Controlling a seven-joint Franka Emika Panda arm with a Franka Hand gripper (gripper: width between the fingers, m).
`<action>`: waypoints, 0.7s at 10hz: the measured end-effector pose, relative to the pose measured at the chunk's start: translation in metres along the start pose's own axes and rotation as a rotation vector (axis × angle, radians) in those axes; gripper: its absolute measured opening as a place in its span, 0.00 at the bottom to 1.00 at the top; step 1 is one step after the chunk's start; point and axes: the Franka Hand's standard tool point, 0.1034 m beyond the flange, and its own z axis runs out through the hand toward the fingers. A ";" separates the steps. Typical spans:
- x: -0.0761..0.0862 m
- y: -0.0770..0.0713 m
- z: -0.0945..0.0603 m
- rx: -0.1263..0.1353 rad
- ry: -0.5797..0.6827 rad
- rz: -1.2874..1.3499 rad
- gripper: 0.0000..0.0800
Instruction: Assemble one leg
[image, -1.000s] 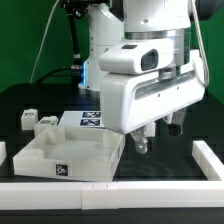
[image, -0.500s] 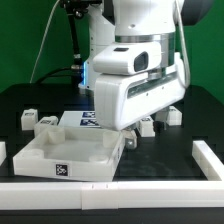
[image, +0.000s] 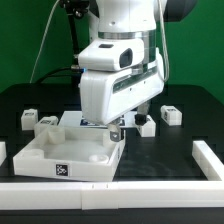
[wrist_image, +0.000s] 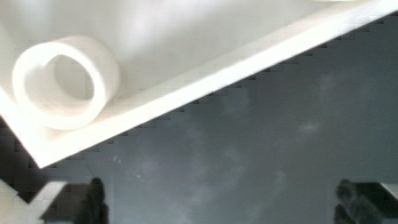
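Black surface lay before green backdrop. Gripper hung spread wide, empty (per wrist view), over far right corner of white panel. Leg stood just beside it, exterior view's right.

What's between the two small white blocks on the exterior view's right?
Nothing but bare black table between the nearer block and the farther block; the exterior view shows it.

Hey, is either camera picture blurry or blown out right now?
Wrist view: soft and out of focus, the white panel and its round socket have fuzzy edges, and the panel is nearly washed out. Exterior view: sharper and evenly lit, with no strong glare on the arm.
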 end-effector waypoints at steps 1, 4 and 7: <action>0.000 0.000 0.000 0.001 0.000 0.000 0.81; -0.003 -0.002 0.001 -0.013 0.005 -0.027 0.81; -0.051 -0.028 0.002 -0.014 -0.027 -0.215 0.81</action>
